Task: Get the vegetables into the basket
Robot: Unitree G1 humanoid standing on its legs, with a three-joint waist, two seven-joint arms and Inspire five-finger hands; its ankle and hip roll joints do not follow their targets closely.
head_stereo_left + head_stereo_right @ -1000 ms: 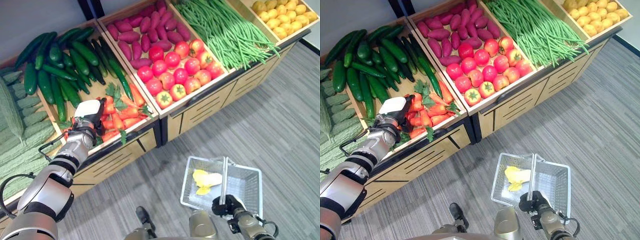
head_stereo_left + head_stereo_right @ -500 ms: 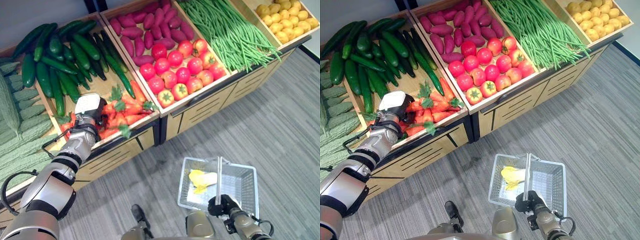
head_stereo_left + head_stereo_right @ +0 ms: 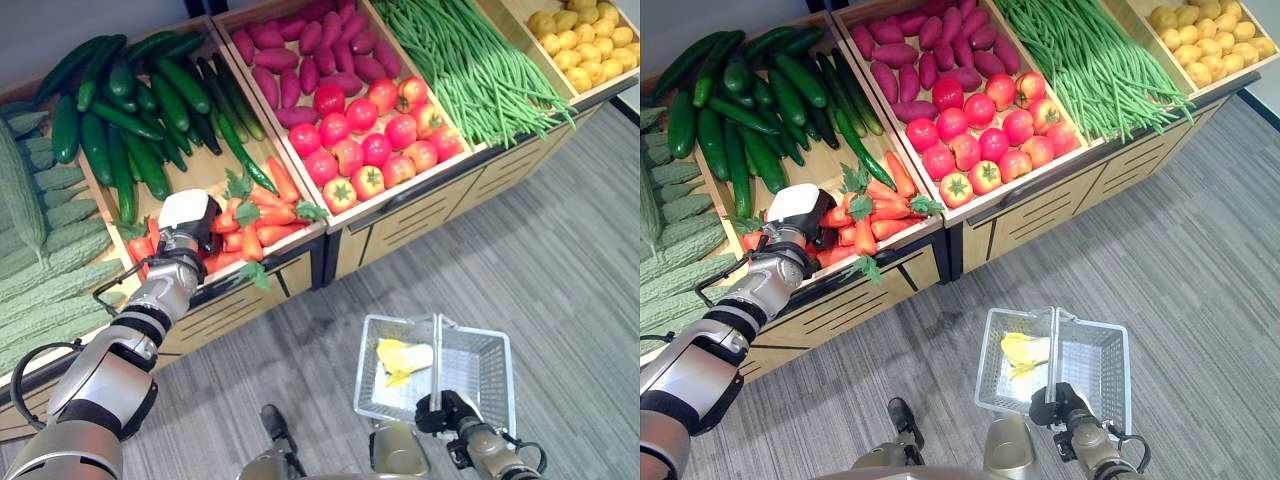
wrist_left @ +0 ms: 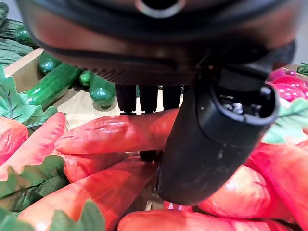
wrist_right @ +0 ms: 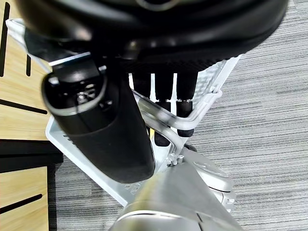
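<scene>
Orange carrots with green tops (image 3: 262, 212) lie piled in the front of a wooden bin. My left hand (image 3: 186, 216) rests on the pile's left side. In the left wrist view its fingers (image 4: 148, 97) and thumb (image 4: 211, 139) close round one carrot (image 4: 108, 134) lying crosswise. Low over the floor hangs a light grey plastic basket (image 3: 492, 372) with a yellow vegetable (image 3: 404, 356) inside. My right hand (image 3: 448, 412) is shut on the basket's handle (image 5: 166, 115).
Cucumbers lie behind the carrots in the same bin. Other bins of the wooden stand hold bitter gourds (image 3: 40, 250), purple sweet potatoes (image 3: 300, 50), tomatoes (image 3: 370, 130), green beans (image 3: 470, 70) and yellow produce (image 3: 590, 25). Grey floor (image 3: 560, 250) stretches in front of the stand.
The camera has shifted a little. My left hand stays at the carrot pile and the right hand keeps the basket in the same place.
</scene>
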